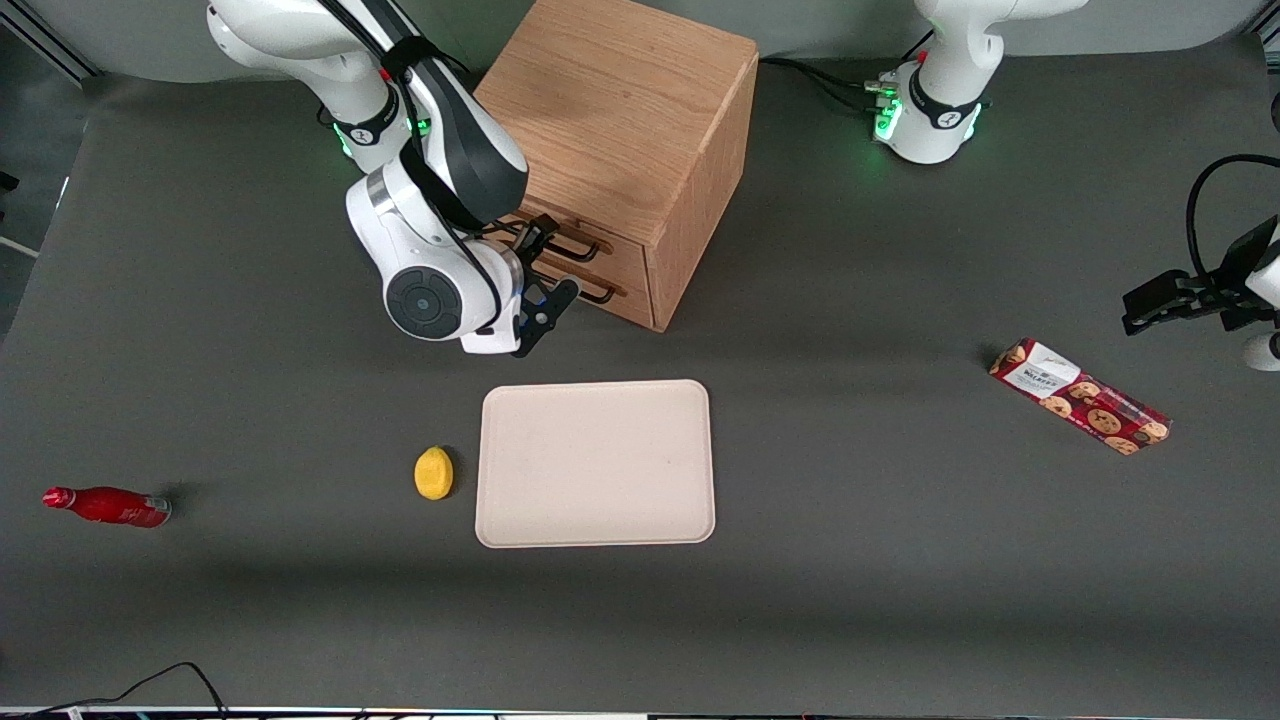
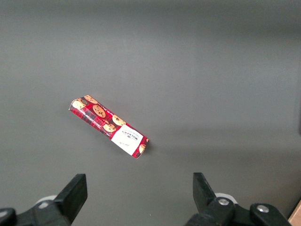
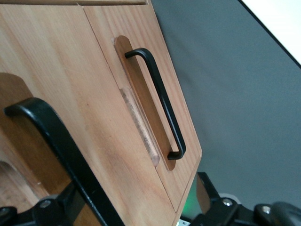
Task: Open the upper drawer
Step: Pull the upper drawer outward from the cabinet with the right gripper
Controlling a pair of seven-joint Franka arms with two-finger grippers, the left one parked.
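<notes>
- front view: a light oak cabinet [image 1: 610, 110] with visible grain stands on the matte dark grey table [image 1: 900, 560] in the upper middle of the frame.
- the upper drawer [image 1: 622, 252] sits just under the cabinet's top, its front level with the lower drawer [image 1: 628, 302]. Each drawer carries a thin dark metal bar handle.
- the gripper [image 1: 548, 270] is right in front of the drawers, its black fingers spread apart.
- nearer the camera lie a smooth cream tray [image 1: 595, 463] with rounded corners and a yellow lemon [image 1: 434, 472] beside it.
- a red bottle [image 1: 108, 506] lies toward the working arm's end, and a red cookie packet [image 1: 1080, 396] toward the parked arm's.
- left wrist view: the glossy cookie packet [image 2: 109, 127] lies flat on the table [image 2: 211, 70].
- right wrist view: the upper drawer [image 3: 47, 70] fills the foreground, and its handle [image 3: 51, 141] passes between the released gripper [image 3: 136, 207] fingers, close by one of them.
- the lower drawer [image 3: 106, 23] shows its whole handle [image 3: 162, 99] over a rounded recess.
</notes>
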